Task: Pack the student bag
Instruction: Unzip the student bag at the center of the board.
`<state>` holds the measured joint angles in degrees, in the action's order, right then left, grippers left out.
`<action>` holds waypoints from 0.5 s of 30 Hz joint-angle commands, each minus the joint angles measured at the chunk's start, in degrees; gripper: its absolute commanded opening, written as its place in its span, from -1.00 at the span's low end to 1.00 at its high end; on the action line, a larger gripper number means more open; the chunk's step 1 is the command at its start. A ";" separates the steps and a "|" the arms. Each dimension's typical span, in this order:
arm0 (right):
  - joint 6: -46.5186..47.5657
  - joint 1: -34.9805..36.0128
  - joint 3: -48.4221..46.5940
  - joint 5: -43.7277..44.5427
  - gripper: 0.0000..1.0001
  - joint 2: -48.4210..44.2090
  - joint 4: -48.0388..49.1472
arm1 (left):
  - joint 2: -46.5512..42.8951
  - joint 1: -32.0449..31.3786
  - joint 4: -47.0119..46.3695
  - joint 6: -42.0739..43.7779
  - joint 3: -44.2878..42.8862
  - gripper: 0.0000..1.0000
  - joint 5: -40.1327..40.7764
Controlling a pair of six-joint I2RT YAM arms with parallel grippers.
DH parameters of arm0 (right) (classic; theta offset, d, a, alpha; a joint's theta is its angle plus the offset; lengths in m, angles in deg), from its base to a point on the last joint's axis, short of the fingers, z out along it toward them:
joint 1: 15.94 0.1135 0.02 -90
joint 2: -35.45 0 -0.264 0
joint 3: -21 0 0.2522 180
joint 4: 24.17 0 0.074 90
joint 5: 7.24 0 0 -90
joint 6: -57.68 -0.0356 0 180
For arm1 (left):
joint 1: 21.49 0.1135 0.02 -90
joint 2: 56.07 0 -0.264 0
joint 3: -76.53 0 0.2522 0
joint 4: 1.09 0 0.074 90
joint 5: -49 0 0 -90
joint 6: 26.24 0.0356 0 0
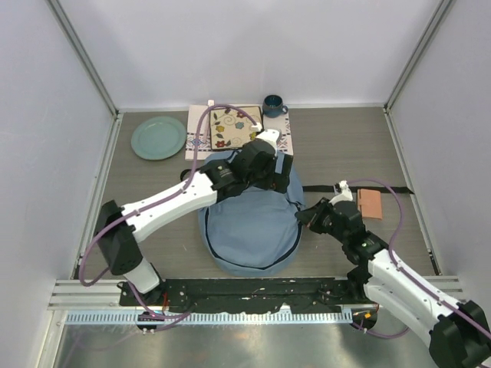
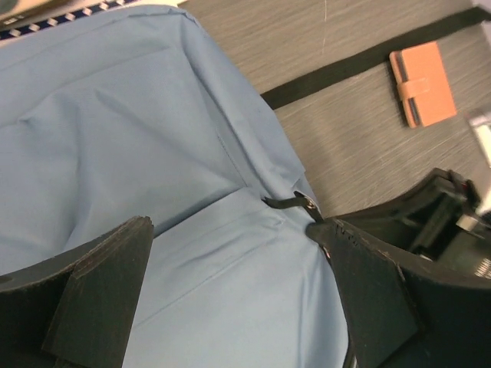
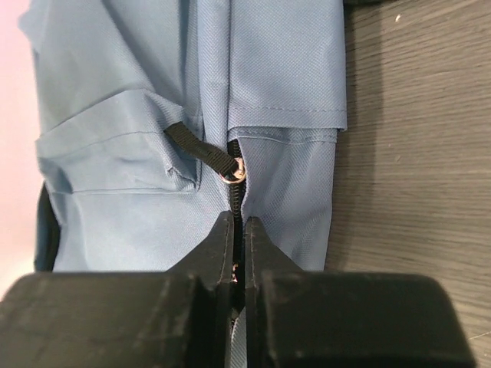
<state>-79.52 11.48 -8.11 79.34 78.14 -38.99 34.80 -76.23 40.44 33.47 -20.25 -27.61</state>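
The light-blue student bag (image 1: pixel 249 226) lies flat in the middle of the table, with a black strap (image 1: pixel 330 188) trailing to the right. My left gripper (image 1: pixel 270 170) hovers over the bag's far end. In the left wrist view it (image 2: pixel 230 230) is open and empty above the blue fabric (image 2: pixel 130 138), near a zipper pull (image 2: pixel 295 202). My right gripper (image 1: pixel 305 215) is at the bag's right edge. In the right wrist view it (image 3: pixel 238 222) is shut on the dark zipper line, just below the zipper pull tab (image 3: pixel 207 153). An orange-brown notebook (image 1: pixel 369 204) lies right of the bag.
An embroidered white mat (image 1: pixel 201 126) with a floral square (image 1: pixel 235 126) on it lies at the back. A green plate (image 1: pixel 158 137) is at the back left and a dark blue mug (image 1: pixel 273 105) at the back. White walls enclose the table.
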 commanded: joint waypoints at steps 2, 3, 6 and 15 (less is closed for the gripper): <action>-4.22 0.44 2.87 -0.88 -0.98 -7.80 1.76 | 3.96 0.34 2.73 2.95 -4.16 0.99 -3.63; -4.39 0.44 3.05 -1.93 -0.98 -8.94 2.02 | 4.31 0.34 2.82 2.86 -4.16 0.99 -3.72; -4.92 0.79 3.93 -2.55 -0.98 -9.91 2.20 | 5.28 0.34 3.69 1.37 -3.90 0.99 -3.19; -3.60 1.94 4.19 -2.64 -0.98 -10.27 2.03 | 10.01 0.34 3.52 -3.38 -1.35 0.84 -2.84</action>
<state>-83.47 12.64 -3.39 78.42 68.53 -39.23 41.51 -76.17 44.07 32.10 -21.85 -30.12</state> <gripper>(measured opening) 0.075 0.951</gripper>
